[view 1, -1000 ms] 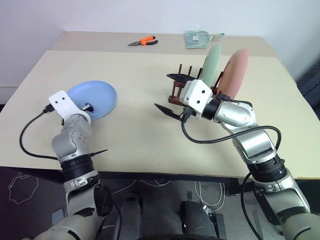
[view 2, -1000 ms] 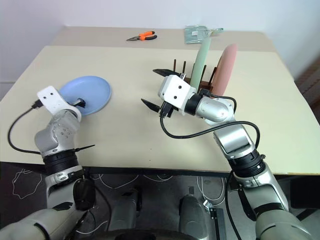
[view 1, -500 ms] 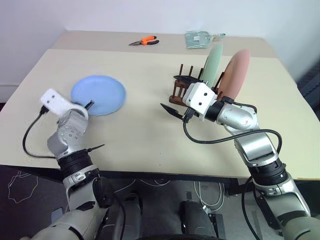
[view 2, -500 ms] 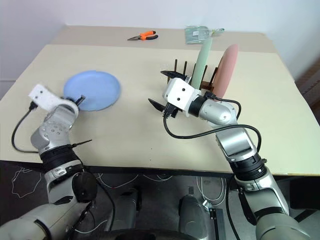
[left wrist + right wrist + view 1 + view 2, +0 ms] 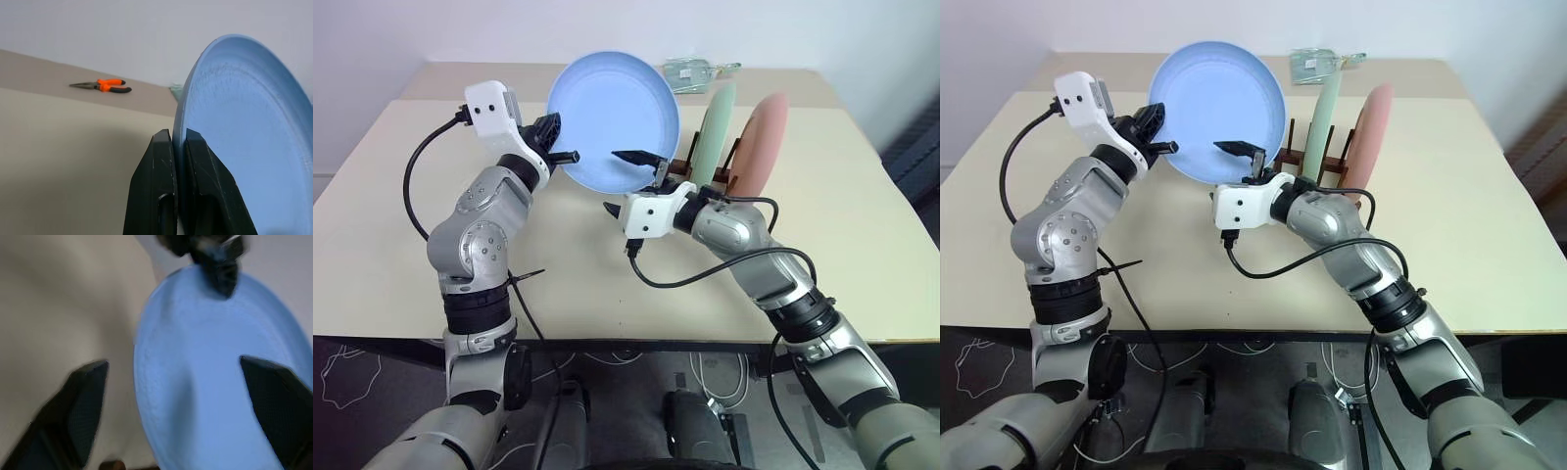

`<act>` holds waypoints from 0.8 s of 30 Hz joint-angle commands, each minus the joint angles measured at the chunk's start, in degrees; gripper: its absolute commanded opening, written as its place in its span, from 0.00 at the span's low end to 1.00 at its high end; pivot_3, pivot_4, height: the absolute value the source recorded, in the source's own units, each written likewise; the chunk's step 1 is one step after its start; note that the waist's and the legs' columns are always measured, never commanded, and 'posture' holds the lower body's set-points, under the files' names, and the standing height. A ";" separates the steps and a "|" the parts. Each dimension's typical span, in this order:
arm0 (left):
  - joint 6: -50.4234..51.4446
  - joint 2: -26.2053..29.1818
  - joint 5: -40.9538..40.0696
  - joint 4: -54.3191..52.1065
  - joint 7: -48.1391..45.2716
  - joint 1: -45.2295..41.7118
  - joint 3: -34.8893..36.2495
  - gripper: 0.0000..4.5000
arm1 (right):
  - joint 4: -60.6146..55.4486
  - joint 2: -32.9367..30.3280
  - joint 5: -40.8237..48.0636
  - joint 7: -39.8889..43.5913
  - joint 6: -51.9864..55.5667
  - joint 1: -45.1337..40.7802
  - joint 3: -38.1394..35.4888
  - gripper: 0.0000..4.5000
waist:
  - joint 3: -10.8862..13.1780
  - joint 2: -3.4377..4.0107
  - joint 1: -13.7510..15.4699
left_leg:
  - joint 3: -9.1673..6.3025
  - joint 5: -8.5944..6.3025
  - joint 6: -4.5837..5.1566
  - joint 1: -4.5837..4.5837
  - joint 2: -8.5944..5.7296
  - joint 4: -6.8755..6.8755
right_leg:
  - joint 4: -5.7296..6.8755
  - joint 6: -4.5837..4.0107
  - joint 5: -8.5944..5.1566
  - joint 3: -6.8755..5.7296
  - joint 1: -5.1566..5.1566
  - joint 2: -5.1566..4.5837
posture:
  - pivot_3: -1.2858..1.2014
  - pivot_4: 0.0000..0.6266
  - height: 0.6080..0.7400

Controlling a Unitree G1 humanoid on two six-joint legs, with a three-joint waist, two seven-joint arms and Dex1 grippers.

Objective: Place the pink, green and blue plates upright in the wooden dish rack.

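While the blue plate (image 5: 614, 121) hangs in the air over the middle of the table (image 5: 401, 196), I count two of three plates racked. The table is a wide beige top, with a second beige top butted against its far edge and a plain pale wall behind.

Blue plate is tilted up near vertical, hollow side toward me. My left gripper (image 5: 560, 157) is clamped shut on its left rim; in the left wrist view both fingers (image 5: 154, 191) pinch the edge with no gap. My right gripper (image 5: 625, 182) sits at the plate's lower right with its jaws spread wide, one finger in front of the face, the other below the rim. It grips nothing that I can see.

Pink plate (image 5: 762, 147) and green plate (image 5: 715, 122) stand upright in the wooden dish rack (image 5: 677, 172), right of centre toward the far edge. Green is nearer the blue plate, pink on the far side of it. The free pegs are on the rack's left end, mostly hidden behind the blue plate.

Risks as I judge them:
- One-sided rim pinch, so the plate could swing or slip out if the arm jerks.
- Right jaws closing off-rim would push the plate instead of catching it.
- Blue plate is close to the green one; a careless sweep could knock it or shift the rack.

Orange-handled pliers (image 5: 101, 86) lie on the far top, a clear packet (image 5: 693, 73) further right.
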 commanded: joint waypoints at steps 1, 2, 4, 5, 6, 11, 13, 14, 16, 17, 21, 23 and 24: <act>0.55 0.30 -1.55 -3.64 0.15 0.22 0.59 0.00 | 1.24 0.67 -1.70 -1.01 -2.12 -1.71 -0.60 0.59 | 0.00 0.00 0.07 | 0.00 0.00 0.00 0.00 0.00 0.00 | -0.02 0.00 0.00 0.00 0.01 0.00 | 0.52 0.24 1.00; 0.91 0.21 -2.09 -3.96 0.33 0.35 1.04 0.00 | 1.53 0.81 -1.91 -0.91 -2.46 -1.68 -0.62 0.47 | 0.00 0.00 0.06 | 0.00 0.01 -0.02 0.00 0.00 0.00 | -0.02 0.00 0.00 0.00 0.02 0.00 | 0.52 0.24 1.00; 1.21 0.45 -2.38 -4.38 0.48 0.60 1.29 0.00 | 1.76 1.04 -2.19 -0.71 -3.08 -1.48 -0.66 0.25 | 0.00 0.00 -0.10 | 0.00 0.01 -0.01 0.02 0.00 0.00 | -0.01 0.00 0.00 0.00 0.02 0.00 | 0.52 0.24 1.00; 1.23 0.67 -2.30 -4.53 0.49 0.81 1.23 0.00 | 1.78 1.12 -2.35 -0.68 -3.38 -1.39 -0.68 0.13 | 0.00 0.00 -0.13 | 0.00 0.01 -0.01 0.01 0.01 0.00 | 0.00 0.00 0.00 0.00 0.00 0.00 | 0.52 0.24 1.00; 1.19 0.83 -2.25 -4.63 0.41 1.00 1.18 0.00 | 1.77 1.20 -2.43 -0.72 -3.63 -1.35 -0.75 0.02 | 0.00 0.00 -0.14 | 0.00 0.00 0.00 0.03 0.01 0.00 | 0.02 0.00 0.00 0.00 0.00 0.00 | 0.52 0.24 1.00; -8.77 -2.18 -6.32 -3.69 2.82 -2.68 9.27 0.33 | 1.13 2.18 -2.45 -2.13 -5.47 -0.69 -1.42 0.00 | 0.02 -0.03 -0.12 | -0.02 0.00 0.00 0.02 0.01 0.00 | 0.02 0.00 0.00 -0.01 0.01 0.00 | 0.52 0.24 1.00; -13.50 -2.04 -6.42 -1.65 5.12 -5.14 12.78 0.54 | 1.08 2.78 -2.11 -2.96 -6.54 -0.49 -1.70 0.00 | 0.06 -0.08 -0.15 | -0.02 0.01 0.00 0.02 0.01 0.01 | 0.02 0.00 0.00 -0.01 -0.01 0.00 | 0.52 0.24 1.00; -14.92 -1.92 -6.38 -0.68 6.02 -5.93 13.86 0.65 | 1.20 2.99 -2.01 -3.24 -6.97 -0.51 -1.85 0.00 | 0.06 -0.09 -0.12 | -0.03 0.01 0.00 0.02 0.02 0.01 | 0.02 0.00 0.01 -0.01 -0.01 0.01 | 0.52 0.24 1.00; -20.05 0.85 -2.97 3.12 8.21 -6.21 16.91 0.75 | 0.93 4.35 0.22 -4.35 -7.88 -0.49 -3.49 0.00 | 0.05 -0.07 -0.27 | -0.02 0.01 -0.01 0.03 0.01 0.01 | -0.01 0.00 0.00 0.00 0.03 0.01 | 0.52 0.24 1.00; -21.57 1.92 -2.10 4.32 8.51 -5.96 17.38 0.75 | 0.79 4.89 1.16 -4.65 -8.21 -0.42 -4.20 0.00 | 0.04 -0.05 -0.30 | -0.01 0.01 -0.01 0.06 0.01 -0.01 | -0.01 0.00 0.00 0.00 0.03 0.01 | 0.52 0.24 1.00; -25.82 12.61 12.47 7.39 -1.05 5.38 3.43 0.75 | -3.62 11.17 16.09 -4.17 -3.35 -1.24 -12.36 0.00 | 0.04 -0.05 -0.28 | 0.00 0.03 -0.05 0.07 0.01 -0.07 | 0.02 0.01 0.01 0.00 0.02 0.01 | 0.52 0.24 1.00; -28.47 14.38 15.47 7.89 -5.28 11.01 -1.71 0.75 | -7.01 15.61 27.26 -3.92 4.38 -2.13 -17.49 0.00 | 0.04 -0.06 0.35 | 0.00 0.03 -0.04 0.06 0.00 -0.11 | 0.06 0.00 0.01 -0.01 0.03 0.01 | 0.52 0.24 1.00; -30.71 14.65 17.44 7.93 -6.65 13.88 -4.05 0.75 | -8.93 18.26 34.46 -4.70 10.13 -2.81 -20.72 0.00 | 0.04 -0.06 0.52 | 0.01 -0.01 0.02 0.06 0.02 -0.11 | 0.05 -0.01 0.02 -0.04 0.03 0.01 | 0.52 0.24 1.00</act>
